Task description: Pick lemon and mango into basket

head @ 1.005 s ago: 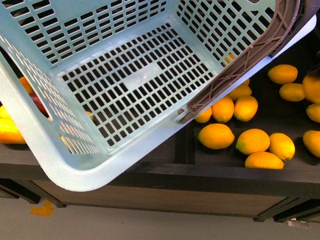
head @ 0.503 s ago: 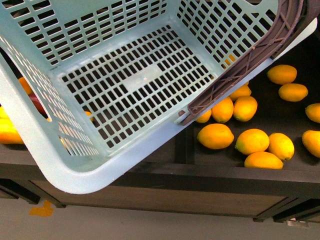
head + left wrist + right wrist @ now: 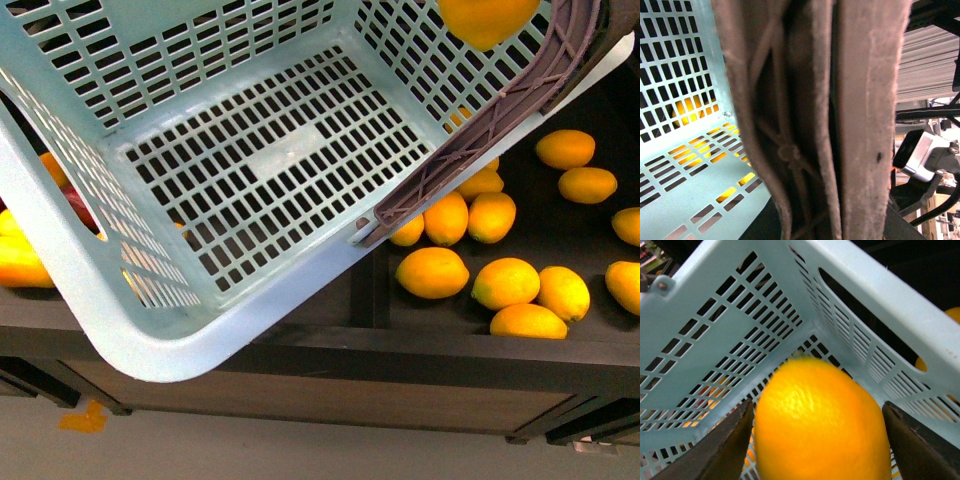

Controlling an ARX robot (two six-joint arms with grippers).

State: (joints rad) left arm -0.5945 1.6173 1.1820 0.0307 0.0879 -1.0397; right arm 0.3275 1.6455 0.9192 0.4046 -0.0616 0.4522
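The light blue-green basket (image 3: 270,160) hangs tilted and fills most of the front view, its slotted floor bare. Its brown handle (image 3: 490,120) runs down the right side. That handle (image 3: 860,125) fills the left wrist view, where my left gripper is shut on it with its fingers hidden. My right gripper (image 3: 822,440) is shut on the lemon (image 3: 822,425), a dark finger (image 3: 725,445) on each side, just above the basket's inner corner (image 3: 805,335). The lemon (image 3: 487,20) shows at the front view's top edge. A red-orange patch (image 3: 75,205) behind the left wall may be the mango.
Several loose lemons (image 3: 432,272) lie on the dark shelf to the right of the basket, behind its front lip (image 3: 450,350). A yellow fruit (image 3: 20,262) lies at far left. Pale floor (image 3: 300,450) runs below the shelf. Another arm's white camera housing (image 3: 920,155) shows past the handle.
The held lemon has come into the front view at the top, over the basket's right side. The basket has barely moved.
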